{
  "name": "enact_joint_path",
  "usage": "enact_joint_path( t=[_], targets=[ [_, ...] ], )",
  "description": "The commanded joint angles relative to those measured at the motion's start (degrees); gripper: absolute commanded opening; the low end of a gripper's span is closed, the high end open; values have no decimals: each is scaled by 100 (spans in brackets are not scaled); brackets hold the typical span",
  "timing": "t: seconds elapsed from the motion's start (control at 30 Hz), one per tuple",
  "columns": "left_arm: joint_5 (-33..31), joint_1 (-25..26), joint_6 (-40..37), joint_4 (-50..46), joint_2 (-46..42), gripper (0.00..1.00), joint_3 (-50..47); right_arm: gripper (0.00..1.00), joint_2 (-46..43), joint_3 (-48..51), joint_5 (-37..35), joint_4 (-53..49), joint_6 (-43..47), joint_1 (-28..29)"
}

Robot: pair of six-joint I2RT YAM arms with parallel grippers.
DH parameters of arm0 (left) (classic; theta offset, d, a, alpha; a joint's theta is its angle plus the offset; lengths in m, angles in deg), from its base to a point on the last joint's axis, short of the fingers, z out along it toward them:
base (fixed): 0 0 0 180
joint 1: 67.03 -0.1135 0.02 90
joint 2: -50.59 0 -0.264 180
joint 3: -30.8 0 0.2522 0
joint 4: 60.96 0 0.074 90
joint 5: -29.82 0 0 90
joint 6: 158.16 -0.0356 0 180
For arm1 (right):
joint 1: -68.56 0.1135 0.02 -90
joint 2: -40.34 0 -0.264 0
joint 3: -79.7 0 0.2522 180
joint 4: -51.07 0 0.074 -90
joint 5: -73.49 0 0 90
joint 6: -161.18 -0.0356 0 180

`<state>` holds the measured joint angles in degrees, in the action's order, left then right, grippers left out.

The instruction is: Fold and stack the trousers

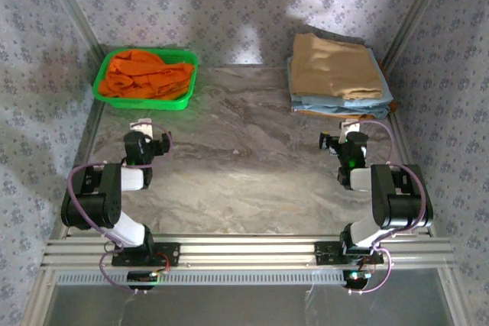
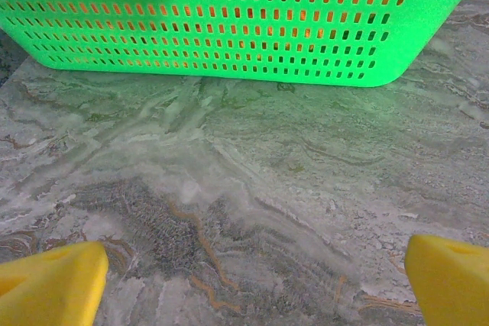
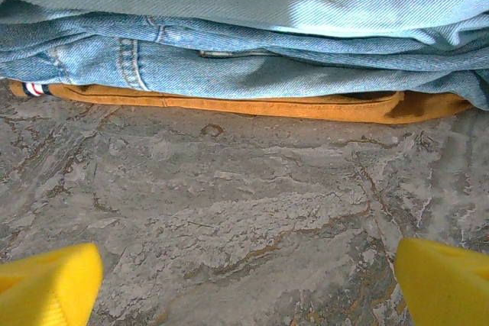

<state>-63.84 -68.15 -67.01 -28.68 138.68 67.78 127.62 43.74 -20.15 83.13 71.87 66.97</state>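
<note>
Nearest, the left fingers (image 2: pixel 50 288) stand wide apart with nothing between them, low over the bare desk (image 1: pixel 244 173) and facing the green basket (image 2: pixel 229 28); the right fingers (image 3: pixel 447 280) are likewise spread and empty, aimed at the side of the clothes pile. The tan trousers (image 1: pixel 336 66) lie folded on top of that pile at the far right of the desk, over blue jeans (image 3: pixel 229 51) and a mustard garment (image 3: pixel 306 104) at the bottom. The main risk on the right is that fingers pushed forward this low would meet the lower layers instead of the top one, shoving the pile back or dragging a fold loose and spoiling the stack. On the left, the basket looks light, so fingers catching its wall or rim would likely slide or tip it rather than reach the crumpled orange cloth (image 1: pixel 149 74) inside; that cloth, bunched as it is, may come up in a wad or snag in the slots. Thin cloth could also slip from a shallow pinch. As for writing, a small striped tab (image 3: pixel 34 88) sits at the left end of the pile, with red, white and dark bands but no letters legible, and no brand can be read on the basket or jeans
</note>
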Motion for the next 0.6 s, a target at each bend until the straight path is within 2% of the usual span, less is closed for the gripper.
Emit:
enact_joint_path(
  t=[0.0,0.57],
  targets=[
    [76,9,61,54,-12,100,59,100,-10,-50,-78,-12,37,18],
    [76,13,54,45,-1,100,60,100,-12,-55,-76,-12,37,18]
  ],
)
